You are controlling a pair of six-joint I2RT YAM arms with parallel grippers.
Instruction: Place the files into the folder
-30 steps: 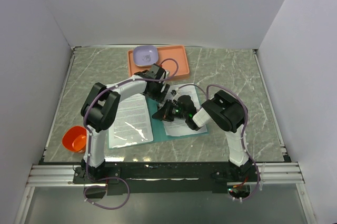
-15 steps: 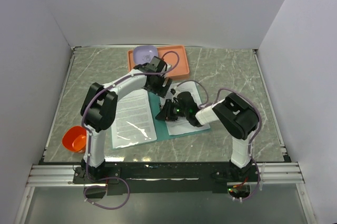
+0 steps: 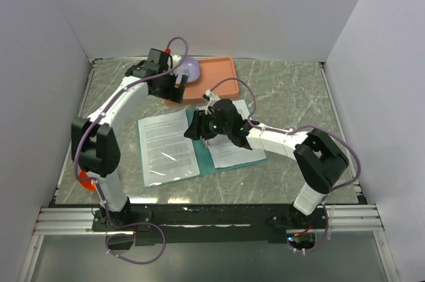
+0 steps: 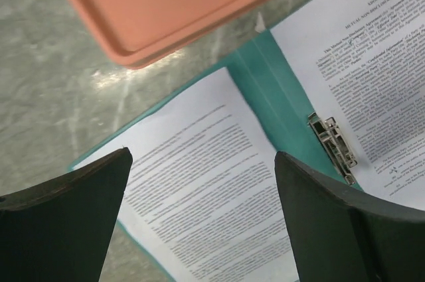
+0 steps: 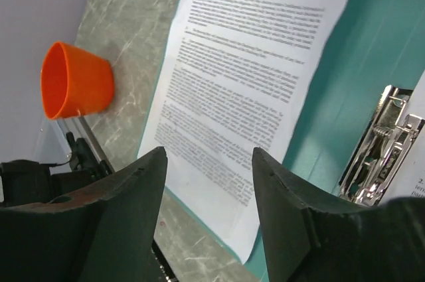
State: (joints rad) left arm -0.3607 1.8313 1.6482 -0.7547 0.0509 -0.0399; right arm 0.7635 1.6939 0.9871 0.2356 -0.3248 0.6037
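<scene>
The teal folder (image 3: 204, 157) lies open and flat in the middle of the table. One of the files (image 3: 166, 146) rests on its left half and another (image 3: 236, 144) on its right half. A metal fastener (image 4: 332, 146) sits on the spine between them. My left gripper (image 3: 176, 83) hangs open over the tray's near corner, behind the folder, with nothing between its fingers (image 4: 80, 209). My right gripper (image 3: 194, 129) hovers open above the spine, looking down on the left sheet (image 5: 246, 76) and the teal card (image 5: 358, 63), holding nothing.
An orange-pink tray (image 3: 214, 73) stands at the back, with a purple bowl (image 3: 189, 68) on its left end. An orange cup (image 5: 73, 81) stands near the table's front left edge, mostly hidden behind the left arm in the top view.
My left gripper pulled back from the folder's spine up and left to the tray. My right gripper went from shut to open and rose higher. The folder with its sheets turned slightly.
</scene>
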